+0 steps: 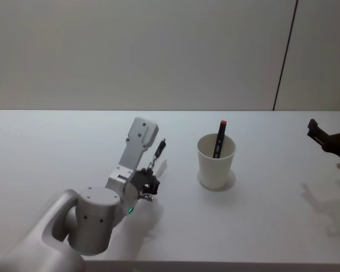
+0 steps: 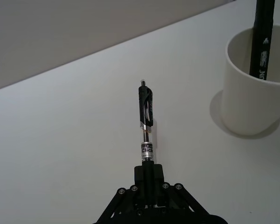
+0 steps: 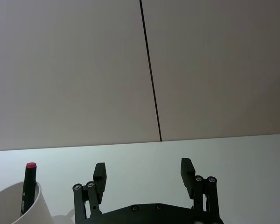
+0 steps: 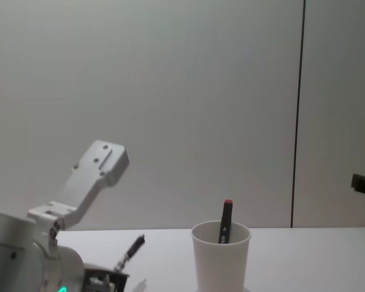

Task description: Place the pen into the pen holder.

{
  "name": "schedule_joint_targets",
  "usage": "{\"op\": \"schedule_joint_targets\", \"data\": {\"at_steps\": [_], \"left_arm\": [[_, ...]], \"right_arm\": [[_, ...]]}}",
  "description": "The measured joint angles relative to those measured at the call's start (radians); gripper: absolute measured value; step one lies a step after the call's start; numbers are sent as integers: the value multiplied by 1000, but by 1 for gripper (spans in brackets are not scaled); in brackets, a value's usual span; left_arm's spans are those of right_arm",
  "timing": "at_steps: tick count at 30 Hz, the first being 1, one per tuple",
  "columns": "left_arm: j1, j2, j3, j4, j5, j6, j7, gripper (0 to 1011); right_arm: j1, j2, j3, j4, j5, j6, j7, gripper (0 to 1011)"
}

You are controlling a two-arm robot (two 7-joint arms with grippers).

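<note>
In the head view, the left end effector (image 1: 149, 180) is over the white worktop (image 1: 272, 226), to the left of the paper cup (image 1: 215, 164). It is closed narrow on one end of the pen (image 1: 157, 154). The pen is tilted, with its free end pointing up and away from the robot, and it is apart from the cup. The cup stands upright, and a black marker (image 1: 220, 139) with a red cap leans inside it. The right end effector (image 1: 331, 136) is at the right edge, well apart from the cup.

In the left wrist view, the fingers (image 2: 155, 176) grip the clear end of the pen (image 2: 146, 121). Its black grip part points forward, and the cup (image 2: 252, 93) is near it on one side.

In the right wrist view, the right end effector (image 3: 143, 170) is wide and holds nothing. The cup (image 3: 18, 205) is in a corner.

In the chest view, the pen (image 4: 130, 252) is slanted and sits lower than the rim of the cup (image 4: 221, 258).
</note>
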Motion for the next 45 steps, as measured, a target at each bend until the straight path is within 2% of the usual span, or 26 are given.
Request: {"op": "schedule_joint_targets", "data": {"at_steps": [11, 20, 32, 33, 38, 39, 42, 45], "left_arm": [[39, 23, -8, -76, 40, -123, 42, 126], [58, 37, -13, -108, 83, -242, 38, 126], [66, 51, -17, -117, 151, -462, -31, 126], [66, 51, -17, -117, 151, -462, -31, 126], [56, 48, -18, -99, 187, -575, -81, 126], [56, 48, -18, -99, 187, -575, -81, 126], [47, 42, -16, -87, 208, -628, -109, 126], [42, 40, -15, -80, 218, -654, -124, 126]], "right_arm": [[0, 0, 0, 0, 0, 0, 0, 1001], [0, 0, 0, 0, 0, 0, 0, 1001], [0, 0, 0, 0, 0, 0, 0, 1001], [0, 0, 0, 0, 0, 0, 0, 1001], [0, 0, 0, 0, 0, 0, 0, 1001], [0, 0, 0, 0, 0, 0, 0, 1001], [0, 0, 0, 0, 0, 0, 0, 1001], [0, 0, 0, 0, 0, 0, 0, 1001]]}}
